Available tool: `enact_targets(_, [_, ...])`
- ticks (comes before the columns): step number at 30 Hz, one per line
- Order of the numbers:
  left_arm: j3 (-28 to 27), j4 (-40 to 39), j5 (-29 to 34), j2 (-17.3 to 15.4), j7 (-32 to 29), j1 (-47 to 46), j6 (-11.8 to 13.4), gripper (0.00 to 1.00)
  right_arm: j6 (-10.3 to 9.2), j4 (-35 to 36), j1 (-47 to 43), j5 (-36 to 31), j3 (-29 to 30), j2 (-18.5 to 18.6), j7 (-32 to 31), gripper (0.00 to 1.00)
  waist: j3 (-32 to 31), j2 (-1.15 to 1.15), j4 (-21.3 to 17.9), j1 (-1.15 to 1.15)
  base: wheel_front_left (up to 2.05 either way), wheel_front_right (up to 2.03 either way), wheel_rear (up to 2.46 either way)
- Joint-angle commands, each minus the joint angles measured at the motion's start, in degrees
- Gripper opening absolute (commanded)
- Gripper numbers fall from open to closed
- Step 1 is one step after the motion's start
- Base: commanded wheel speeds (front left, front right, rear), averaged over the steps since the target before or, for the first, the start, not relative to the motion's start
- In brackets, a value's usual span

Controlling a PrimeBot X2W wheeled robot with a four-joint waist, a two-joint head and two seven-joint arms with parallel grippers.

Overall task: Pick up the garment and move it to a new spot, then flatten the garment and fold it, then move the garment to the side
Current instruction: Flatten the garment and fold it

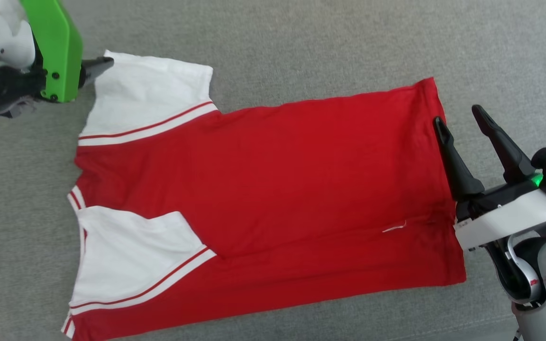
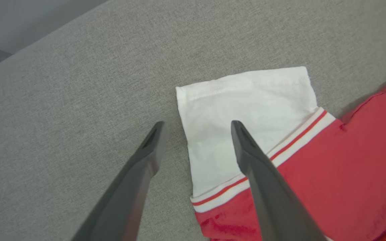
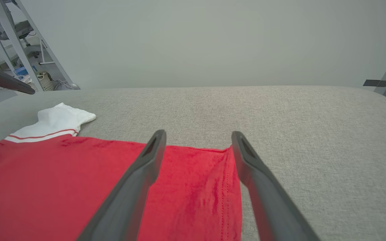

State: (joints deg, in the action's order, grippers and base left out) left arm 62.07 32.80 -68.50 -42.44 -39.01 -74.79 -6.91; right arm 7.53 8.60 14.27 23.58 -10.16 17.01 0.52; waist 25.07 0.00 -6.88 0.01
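Left gripper (image 2: 197, 123) and right gripper (image 3: 198, 133) both gape wide, holding nothing. Best bet: pinch the garment (image 1: 263, 180) at sleeve (image 2: 246, 97) and hem (image 3: 228, 180) together, lifting evenly so it folds straight.

The head camera looks down on the grey worktop (image 1: 301, 38), taking in nearly the whole garment (image 1: 277, 180). The left wrist camera, close above the cloth, faces the white sleeve (image 2: 246, 107) that lies at 11 o'clock in the head view. The right wrist camera, low at 3 o'clock, looks across the red hem (image 3: 226, 187) toward a pale wall (image 3: 213, 40); the same sleeve shows far off at its 9 o'clock.
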Motion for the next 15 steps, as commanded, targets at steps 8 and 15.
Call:
enact_targets(8, [2.40,6.24,2.36,2.27,-3.24,-3.61,-0.37,1.00,-0.04,-0.68,4.08,-0.26,-1.85,-0.20,1.18,1.00,8.42,0.00,-4.06,-0.01,0.00,0.00,0.00])
enact_targets(15, [6.26,8.24,3.61,2.23,-4.35,-1.38,-0.54,0.06,-0.04,-1.48,5.17,0.34,-1.81,0.35,1.81,1.00,8.18,0.00,-3.90,-0.01,0.00,0.00,0.00])
